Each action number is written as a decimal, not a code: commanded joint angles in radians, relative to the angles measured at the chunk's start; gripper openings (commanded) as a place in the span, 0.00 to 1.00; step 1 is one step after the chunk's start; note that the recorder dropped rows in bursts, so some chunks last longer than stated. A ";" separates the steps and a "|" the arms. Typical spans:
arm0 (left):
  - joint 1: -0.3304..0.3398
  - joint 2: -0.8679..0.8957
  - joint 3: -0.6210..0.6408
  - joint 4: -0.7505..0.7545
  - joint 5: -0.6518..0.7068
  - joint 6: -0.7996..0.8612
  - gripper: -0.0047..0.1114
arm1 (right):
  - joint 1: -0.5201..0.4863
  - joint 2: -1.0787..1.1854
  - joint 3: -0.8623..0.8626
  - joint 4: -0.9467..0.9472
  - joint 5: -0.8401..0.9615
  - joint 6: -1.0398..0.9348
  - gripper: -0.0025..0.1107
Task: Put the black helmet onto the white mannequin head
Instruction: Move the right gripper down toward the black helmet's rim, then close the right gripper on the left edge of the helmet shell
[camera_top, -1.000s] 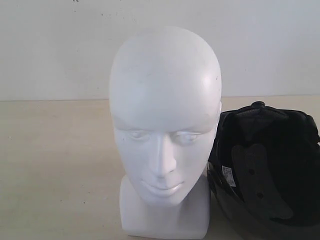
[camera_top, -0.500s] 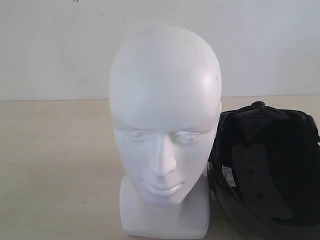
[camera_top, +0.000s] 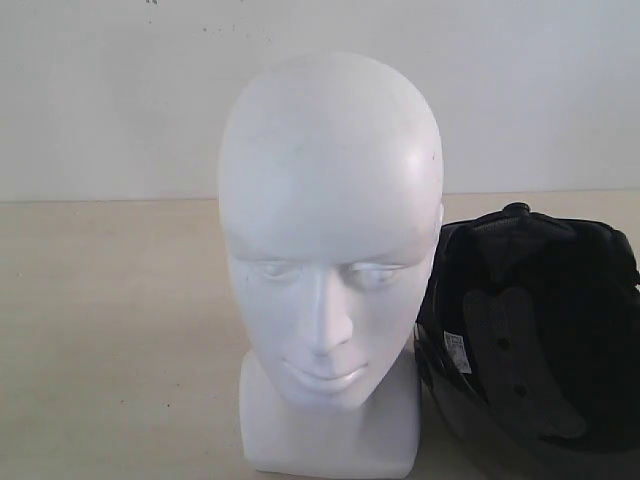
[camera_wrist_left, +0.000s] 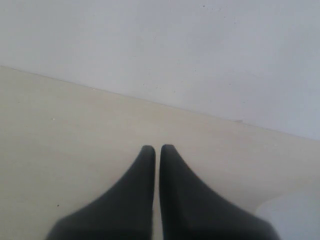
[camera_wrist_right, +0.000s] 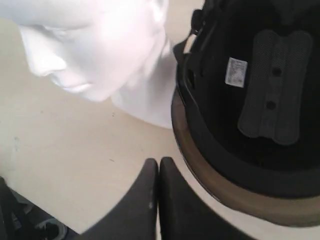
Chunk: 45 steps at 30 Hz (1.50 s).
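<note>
The white mannequin head (camera_top: 330, 230) stands upright on the beige table, facing the exterior camera; the right wrist view shows its face and neck base (camera_wrist_right: 105, 50). Close beside it on the right lies the black helmet (camera_top: 535, 330), open side up, its padded lining and smoky visor rim (camera_wrist_right: 235, 192) showing. My right gripper (camera_wrist_right: 159, 161) is shut and empty, held well up in the air in front of the head and helmet, apart from them. My left gripper (camera_wrist_left: 157, 148) is shut and empty over bare table. Neither gripper appears in the exterior view.
A white wall (camera_top: 120, 90) runs behind the table (camera_top: 110, 330). In the left wrist view a pale shape (camera_wrist_left: 295, 217) sits at one corner. The table's near edge and dark clutter below it (camera_wrist_right: 25, 220) show in the right wrist view.
</note>
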 joint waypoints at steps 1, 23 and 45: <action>-0.004 -0.002 0.004 0.004 0.003 -0.004 0.08 | -0.002 0.031 -0.007 0.049 -0.072 -0.058 0.02; -0.004 -0.002 0.004 0.004 0.003 -0.004 0.08 | 0.622 0.386 -0.006 -0.448 -0.374 0.280 0.49; -0.004 -0.002 0.004 0.004 0.003 -0.004 0.08 | 0.687 0.587 0.040 -0.729 -0.593 0.632 0.61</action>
